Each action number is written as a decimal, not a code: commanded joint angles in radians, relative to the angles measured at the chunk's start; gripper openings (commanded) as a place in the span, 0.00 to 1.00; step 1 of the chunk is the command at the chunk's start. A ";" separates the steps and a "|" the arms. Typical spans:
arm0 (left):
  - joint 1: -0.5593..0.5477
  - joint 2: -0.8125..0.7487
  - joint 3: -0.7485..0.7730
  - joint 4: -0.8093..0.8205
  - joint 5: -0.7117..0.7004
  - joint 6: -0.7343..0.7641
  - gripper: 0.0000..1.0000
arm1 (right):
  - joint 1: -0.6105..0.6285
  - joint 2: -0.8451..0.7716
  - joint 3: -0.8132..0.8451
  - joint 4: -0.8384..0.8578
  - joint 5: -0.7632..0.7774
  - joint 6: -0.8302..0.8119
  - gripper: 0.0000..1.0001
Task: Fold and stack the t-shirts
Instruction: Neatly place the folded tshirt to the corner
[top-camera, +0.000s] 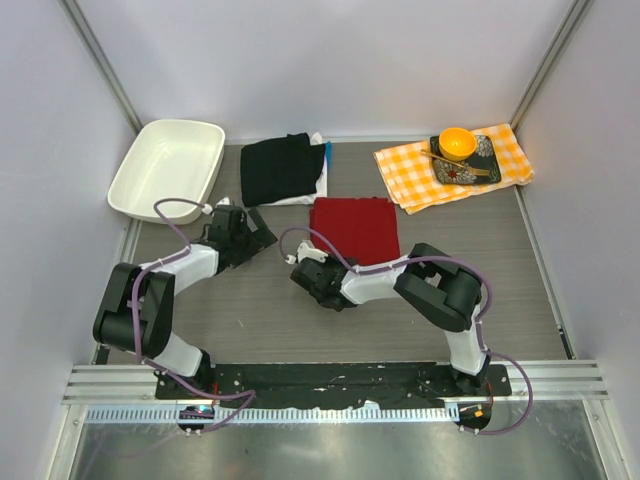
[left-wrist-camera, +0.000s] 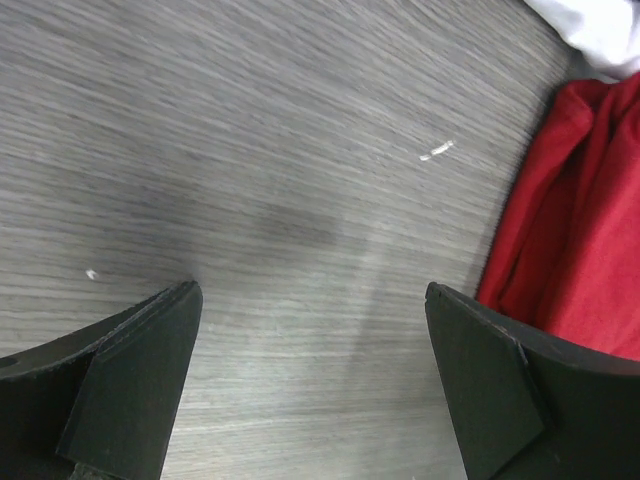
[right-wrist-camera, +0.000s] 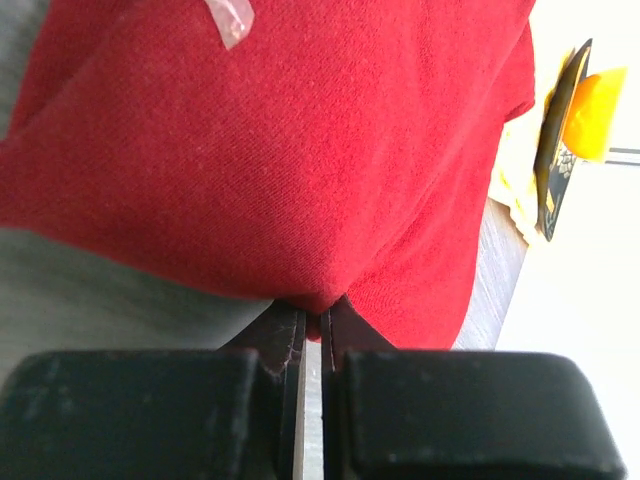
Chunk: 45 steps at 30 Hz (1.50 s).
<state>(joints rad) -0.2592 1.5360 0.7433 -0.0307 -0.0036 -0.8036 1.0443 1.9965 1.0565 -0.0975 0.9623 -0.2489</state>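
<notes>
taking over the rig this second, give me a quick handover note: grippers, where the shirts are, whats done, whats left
Right gripper: shut, pinching the near-left edge of the red t-shirt.
Left gripper: open, empty, low over the table just left of the red one.
Shirts: the red one lies folded square mid-table. The black t-shirt sits folded on the white t-shirt at the back.
Done: all three look folded, two stacked.
Left: probably carry the red one onto that stack.
</notes>
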 joint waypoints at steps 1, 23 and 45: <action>-0.005 -0.045 -0.091 0.100 0.134 -0.072 1.00 | 0.031 -0.094 -0.024 -0.102 -0.054 0.105 0.01; -0.117 0.099 -0.438 0.857 0.478 -0.532 1.00 | 0.075 -0.286 -0.024 -0.258 -0.028 0.180 0.01; -0.184 0.585 -0.340 1.467 0.485 -0.822 1.00 | 0.149 -0.314 -0.036 -0.314 -0.010 0.240 0.01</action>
<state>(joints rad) -0.4393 2.0296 0.3920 1.4895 0.4725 -1.5623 1.1713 1.7447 1.0092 -0.4004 0.9142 -0.0433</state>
